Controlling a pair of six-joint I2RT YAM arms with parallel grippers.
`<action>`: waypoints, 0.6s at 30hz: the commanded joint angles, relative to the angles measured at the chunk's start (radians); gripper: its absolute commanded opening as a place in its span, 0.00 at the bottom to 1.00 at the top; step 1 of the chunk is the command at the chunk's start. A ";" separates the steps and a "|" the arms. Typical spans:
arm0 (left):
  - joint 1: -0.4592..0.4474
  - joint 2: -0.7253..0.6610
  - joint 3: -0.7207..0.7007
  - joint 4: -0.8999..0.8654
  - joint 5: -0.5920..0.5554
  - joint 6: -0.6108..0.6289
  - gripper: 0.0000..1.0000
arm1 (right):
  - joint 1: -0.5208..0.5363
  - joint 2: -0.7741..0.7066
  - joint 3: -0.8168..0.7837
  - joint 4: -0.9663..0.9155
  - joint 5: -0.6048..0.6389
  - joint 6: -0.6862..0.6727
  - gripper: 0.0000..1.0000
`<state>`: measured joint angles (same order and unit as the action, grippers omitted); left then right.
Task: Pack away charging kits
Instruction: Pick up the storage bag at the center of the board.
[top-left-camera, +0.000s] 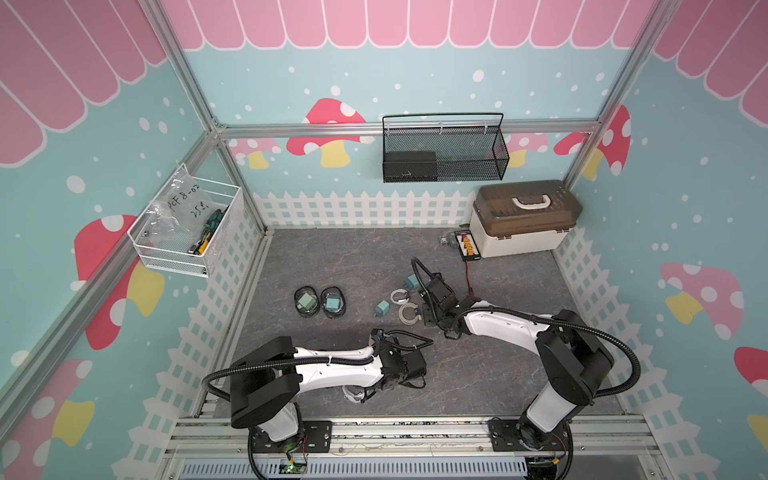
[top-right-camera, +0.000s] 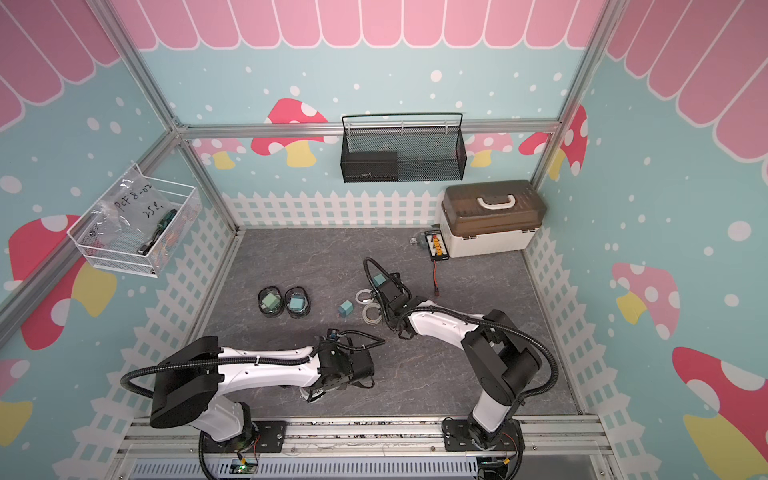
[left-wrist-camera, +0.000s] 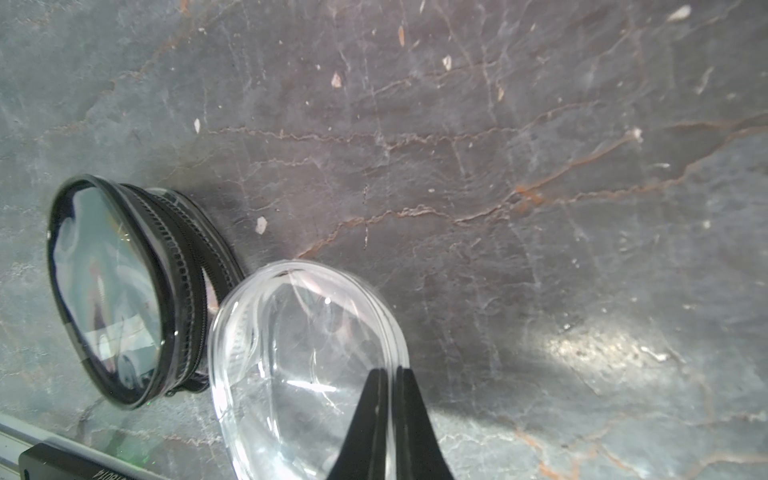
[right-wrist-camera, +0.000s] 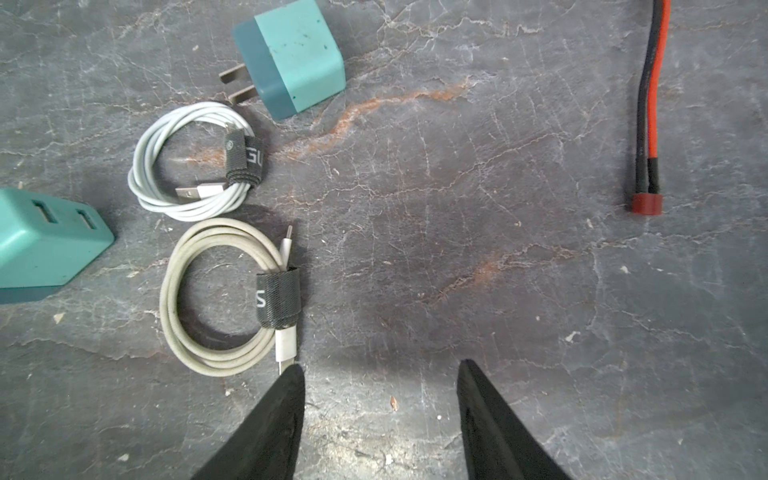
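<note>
Largely hidden from above — left hand (left-wrist-camera: 390, 372), apparently tight on clear pouch (left-wrist-camera: 299, 353).

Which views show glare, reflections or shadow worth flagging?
Left wrist: a bright glare patch on the table, and reflections streak the clear pouch and the window of the black-rimmed pouch. Right wrist: sharp, with a soft shadow on the table ahead of the right gripper. Both top views: evenly lit, slightly soft.

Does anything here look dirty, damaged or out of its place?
One coiled cable looks stained beige beside the clean white cable, and the charger with prongs carries dark specks. The left tool pinches the clear pouch. Nothing is spilled.
</note>
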<state>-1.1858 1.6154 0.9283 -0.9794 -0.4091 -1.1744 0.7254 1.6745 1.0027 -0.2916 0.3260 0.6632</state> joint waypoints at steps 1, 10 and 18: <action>0.006 -0.053 -0.010 0.008 -0.007 0.000 0.04 | -0.004 0.018 0.023 0.001 -0.008 0.009 0.58; 0.067 -0.231 -0.050 0.007 0.003 0.049 0.00 | -0.006 0.165 0.187 -0.075 -0.011 -0.014 0.57; 0.127 -0.384 -0.073 0.007 0.007 0.103 0.00 | -0.004 0.298 0.279 -0.123 -0.064 -0.040 0.55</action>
<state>-1.0729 1.2671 0.8650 -0.9726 -0.3988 -1.0904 0.7242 1.9327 1.2610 -0.3550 0.2813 0.6319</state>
